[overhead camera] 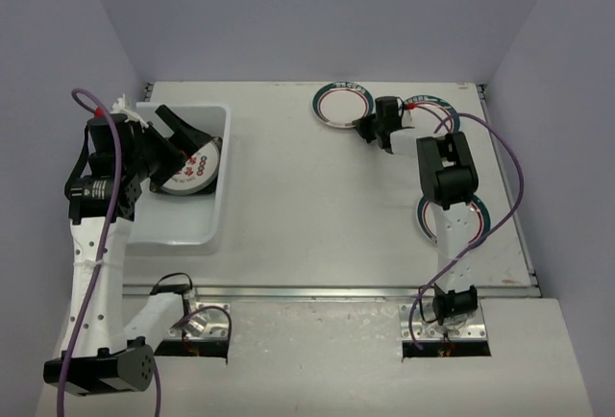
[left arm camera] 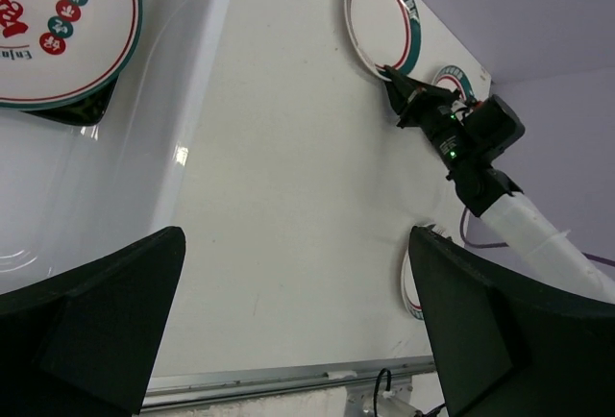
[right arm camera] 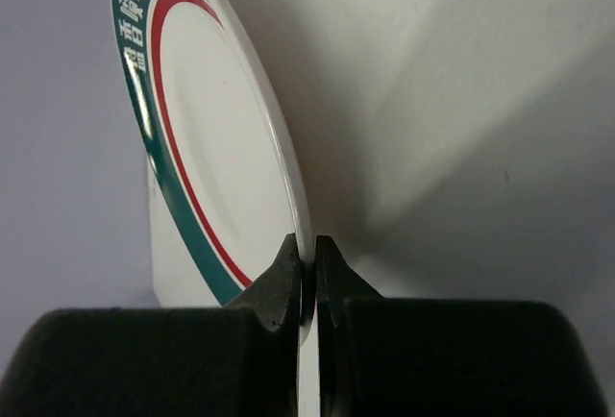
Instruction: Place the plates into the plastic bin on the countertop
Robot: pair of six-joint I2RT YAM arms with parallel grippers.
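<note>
- White table: we find a translucent bin at its left side and three teal-rimmed plates on its right half.
- Right claw: pressed together on the near rim of the far plate, with one finger on each face of the rim. The right wrist view shows the pinch plainly.
- Far plate: white, with a teal band bearing white characters and a red ring inside it. It sits by the table's far edge, well apart from the bin. We cannot tell whether it has left the table.
- Second plate: just right of the right claw, near the far right corner, partly hidden by the arm.
- Third plate: nearer the bases, under the right arm. Only arcs of its rim show.
- Left claw: spread wide above the bin's far half, with nothing between its fingers.
- Bin contents: one round plate with red characters lies in the far half, close to the right wall. In the left wrist view a dark edge shows beneath it; we cannot identify it.
</note>
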